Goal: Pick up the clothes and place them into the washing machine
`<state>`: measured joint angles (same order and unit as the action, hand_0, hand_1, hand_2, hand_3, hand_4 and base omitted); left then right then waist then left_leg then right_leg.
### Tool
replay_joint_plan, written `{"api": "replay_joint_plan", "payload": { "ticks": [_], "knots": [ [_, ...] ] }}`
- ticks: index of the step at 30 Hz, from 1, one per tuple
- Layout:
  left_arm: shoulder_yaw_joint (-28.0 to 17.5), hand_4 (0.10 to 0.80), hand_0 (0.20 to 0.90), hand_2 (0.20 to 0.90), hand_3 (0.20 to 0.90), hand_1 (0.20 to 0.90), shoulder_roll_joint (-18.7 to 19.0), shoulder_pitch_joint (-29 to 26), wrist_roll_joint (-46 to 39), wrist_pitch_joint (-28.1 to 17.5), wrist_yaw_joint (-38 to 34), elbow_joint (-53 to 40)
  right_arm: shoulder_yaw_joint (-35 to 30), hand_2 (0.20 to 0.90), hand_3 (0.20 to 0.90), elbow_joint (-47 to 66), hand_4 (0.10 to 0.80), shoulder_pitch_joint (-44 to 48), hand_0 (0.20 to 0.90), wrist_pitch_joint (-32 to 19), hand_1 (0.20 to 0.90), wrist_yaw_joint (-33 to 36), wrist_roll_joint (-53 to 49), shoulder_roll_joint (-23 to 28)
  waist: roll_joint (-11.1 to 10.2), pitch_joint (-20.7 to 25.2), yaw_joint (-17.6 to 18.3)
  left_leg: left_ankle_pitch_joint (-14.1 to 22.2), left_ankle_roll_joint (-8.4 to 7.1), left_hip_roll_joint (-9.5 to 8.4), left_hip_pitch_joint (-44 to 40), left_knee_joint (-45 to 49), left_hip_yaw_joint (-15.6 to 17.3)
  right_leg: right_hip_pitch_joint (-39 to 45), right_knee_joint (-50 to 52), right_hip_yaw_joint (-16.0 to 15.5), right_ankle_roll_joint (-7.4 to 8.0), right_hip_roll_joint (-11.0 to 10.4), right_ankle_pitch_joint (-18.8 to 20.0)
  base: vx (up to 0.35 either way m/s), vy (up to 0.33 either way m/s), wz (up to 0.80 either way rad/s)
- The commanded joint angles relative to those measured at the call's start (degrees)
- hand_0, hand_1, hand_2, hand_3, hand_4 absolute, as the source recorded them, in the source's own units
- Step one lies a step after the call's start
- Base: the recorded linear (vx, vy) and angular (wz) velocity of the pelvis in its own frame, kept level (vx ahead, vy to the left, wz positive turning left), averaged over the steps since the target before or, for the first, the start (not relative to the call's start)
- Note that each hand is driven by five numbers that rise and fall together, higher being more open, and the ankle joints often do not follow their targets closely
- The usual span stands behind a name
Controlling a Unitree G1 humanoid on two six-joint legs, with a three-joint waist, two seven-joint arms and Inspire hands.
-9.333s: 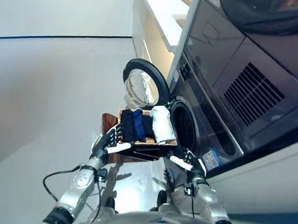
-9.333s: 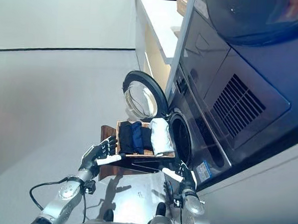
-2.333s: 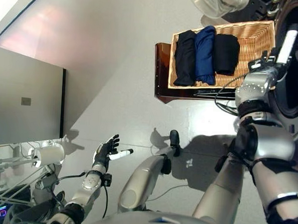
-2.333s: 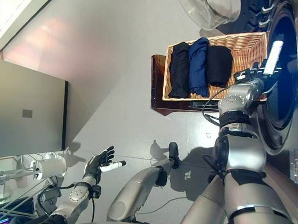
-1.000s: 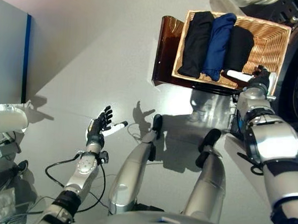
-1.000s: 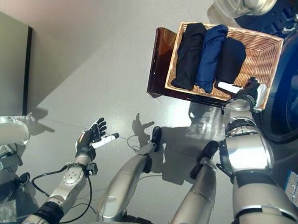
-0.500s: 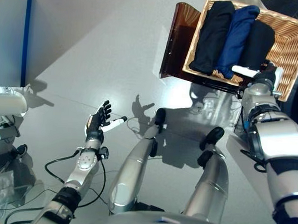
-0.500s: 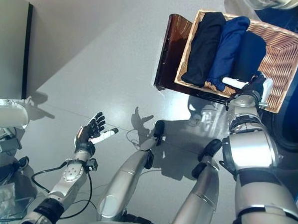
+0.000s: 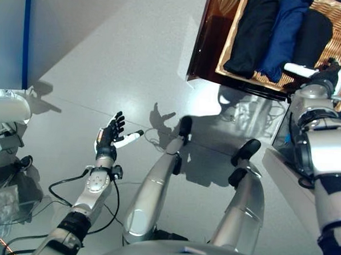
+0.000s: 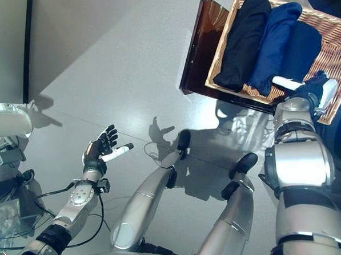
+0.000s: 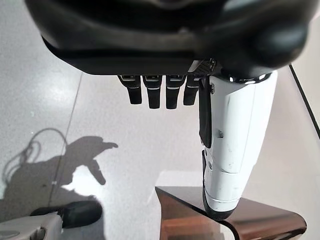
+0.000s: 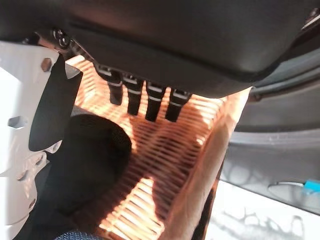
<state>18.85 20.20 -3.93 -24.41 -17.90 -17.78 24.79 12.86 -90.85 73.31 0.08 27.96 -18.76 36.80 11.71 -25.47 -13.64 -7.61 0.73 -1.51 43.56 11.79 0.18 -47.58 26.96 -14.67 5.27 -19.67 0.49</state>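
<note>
While the right hand (image 10: 317, 85) hangs open over the basket (image 10: 335, 33), the clothes (image 10: 266, 44) lie folded inside, not yet picked up. If it grabs too shallow, the cloth may slip out. Its wrist view shows wicker and dark cloth below the fingers. Far away, the left hand (image 10: 101, 148) waits open above the floor.

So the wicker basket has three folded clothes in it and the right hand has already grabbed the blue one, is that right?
Not quite. The right hand is open over the wicker basket and holds nothing, as the right wrist view shows. The blue one lies untouched between two black ones.
</note>
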Motion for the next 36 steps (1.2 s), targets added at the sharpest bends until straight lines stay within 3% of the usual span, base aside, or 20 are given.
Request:
{"api": "replay_joint_plan", "payload": {
  "ticks": [1,10,27,36],
  "knots": [
    [-2.62,0.8,0.9,0.9,0.9,0.9,5.17,2.61,0.64,-3.41,-3.04,-4.2,4.21,0.9,0.9,2.58,0.8,6.33,0.9,-2.12,0.9,4.8,-0.03,6.16,1.33,-0.66,-0.65,9.44,-4.61,-0.23,4.0,7.91,1.62,2.92,-2.8,2.33,2.47,0.78,-4.44,0.0,0.0,0.0],
    [-2.29,0.8,0.9,0.9,0.9,0.9,5.85,4.43,0.37,-3.22,-3.29,-5.35,5.58,0.9,0.9,1.93,0.8,9.35,0.9,-1.43,0.9,5.55,-0.73,8.43,1.78,-0.82,-0.51,9.12,-4.63,-0.18,4.76,7.58,1.54,1.94,-2.52,2.63,2.52,0.8,-4.5,0.0,0.0,0.0],
    [-2.14,0.8,0.9,0.9,0.9,0.9,5.75,3.38,0.83,-3.76,-3.83,-4.21,6.95,0.9,0.9,2.32,0.8,9.54,0.9,-1.9,0.9,6.38,1.3,7.37,1.28,-0.43,-0.24,8.81,-4.74,-0.39,4.56,7.5,1.28,2.14,-2.08,2.56,2.55,0.6,-4.47,0.001,0.0,0.0],
    [-1.61,0.8,0.9,0.9,0.9,0.9,5.42,2.2,1.4,-3.36,-4.06,-1.03,4.59,0.9,0.9,4.7,0.8,4.31,0.9,-3.11,0.9,6.4,0.55,2.91,-0.36,-1.08,1.21,8.92,-4.73,0.1,3.02,7.44,1.54,3.73,-2.75,2.91,2.21,1.6,-4.34,-0.003,-0.002,-0.01]
  ]
}}
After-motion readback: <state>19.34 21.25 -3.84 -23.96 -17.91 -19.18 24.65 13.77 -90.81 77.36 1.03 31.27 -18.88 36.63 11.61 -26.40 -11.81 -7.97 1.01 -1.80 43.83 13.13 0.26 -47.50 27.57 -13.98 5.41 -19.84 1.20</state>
